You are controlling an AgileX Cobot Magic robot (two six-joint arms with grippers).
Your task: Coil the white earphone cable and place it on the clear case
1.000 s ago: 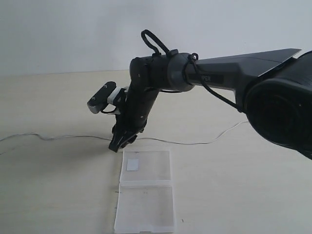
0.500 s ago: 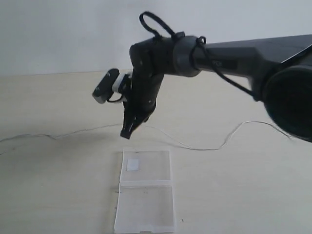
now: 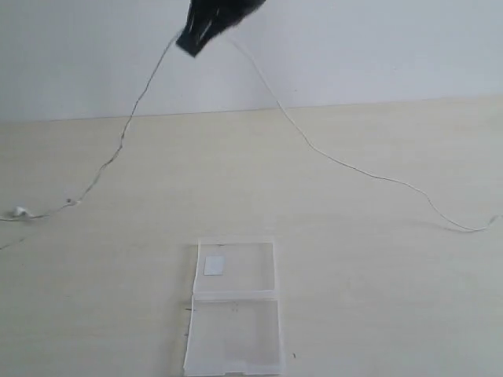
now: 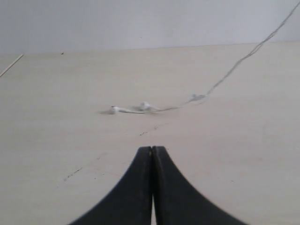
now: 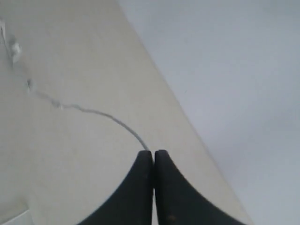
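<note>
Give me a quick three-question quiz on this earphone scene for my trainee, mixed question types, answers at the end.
1. Which pinches the white earphone cable: A, the left end effector, or B, the right end effector?
2. Fill in: the clear case lies ___ on the table, both halves flat.
3. True or false: the cable is coiled on the case.
Key: 1 B; 2 open; 3 false.
</note>
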